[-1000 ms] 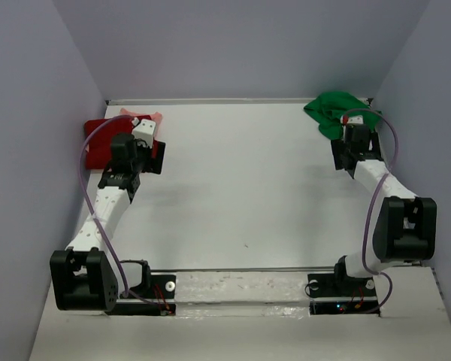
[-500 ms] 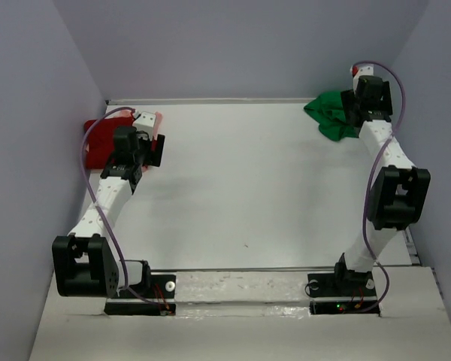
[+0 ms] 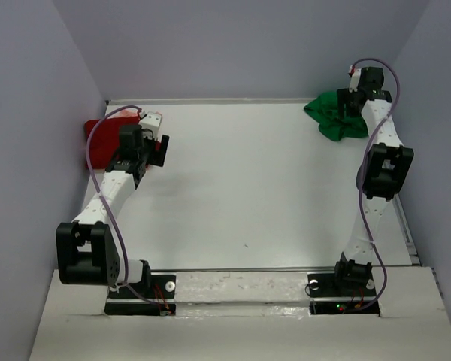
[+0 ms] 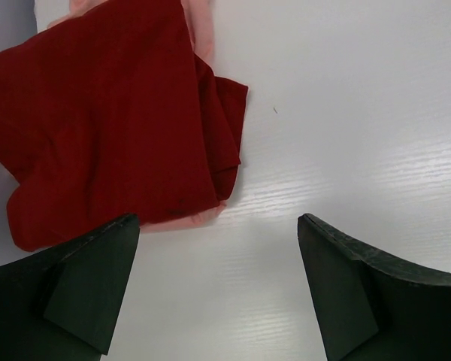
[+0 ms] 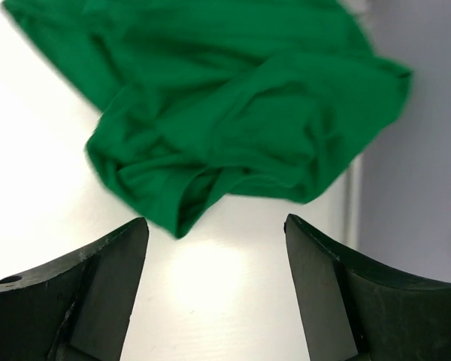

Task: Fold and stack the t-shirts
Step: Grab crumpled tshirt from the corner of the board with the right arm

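The bright green t-shirt lies crumpled in the back right corner of the table. In the right wrist view the green t-shirt fills the top, just beyond my right gripper. That gripper hangs over the shirt's right edge, open, with only bare table between its fingers. The dark red t-shirt lies at the back left on top of the pale salmon-pink t-shirt. From the left wrist, the red t-shirt covers all but the pink t-shirt's edges. My left gripper stands open over bare table beside them.
The white table is boxed in by grey walls. The right wall stands close beside the green shirt. The left wall runs just past the red shirt. Both arm bases sit at the near edge.
My right arm has stretched out to the back right corner, bringing its gripper over the green shirt. The left arm has straightened a little beside the red shirt.
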`<state>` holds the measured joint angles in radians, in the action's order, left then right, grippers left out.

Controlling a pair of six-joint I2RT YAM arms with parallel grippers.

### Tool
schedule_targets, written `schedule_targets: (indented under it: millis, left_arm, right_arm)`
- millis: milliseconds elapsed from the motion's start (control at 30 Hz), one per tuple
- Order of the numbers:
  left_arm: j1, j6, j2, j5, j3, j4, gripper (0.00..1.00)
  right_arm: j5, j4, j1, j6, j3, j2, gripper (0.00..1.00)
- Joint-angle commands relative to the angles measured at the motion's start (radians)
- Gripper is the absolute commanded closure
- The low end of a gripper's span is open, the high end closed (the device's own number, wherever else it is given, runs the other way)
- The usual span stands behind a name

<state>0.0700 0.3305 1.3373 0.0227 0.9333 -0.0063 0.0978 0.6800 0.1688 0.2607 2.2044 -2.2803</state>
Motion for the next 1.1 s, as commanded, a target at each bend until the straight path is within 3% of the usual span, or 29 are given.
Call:
schedule_targets:
  millis: [0,333,733,1067]
  left_arm:
    - [0.014,0.002,0.029,-0.018,0.076,0.008,0.01]
    - [0.03,-0.005,-0.029,-0.084,0.022,0.008,0.01]
    - [0.031,0.013,-0.136,-0.076,-0.073,0.028,0.01]
    - [0.031,0.008,-0.13,-0.078,-0.062,0.014,0.01]
  right_arm:
    - [-0.164,0.102,-0.008,-0.02,-0.026,-0.001,0.22]
    - [-0.352,0.148,-0.008,-0.005,-0.091,-0.027,0.3]
    - [-0.296,0.07,-0.008,-0.031,0.017,-0.162,0.34]
    - [-0.221,0.01,-0.008,-0.005,-0.005,-0.143,0.36]
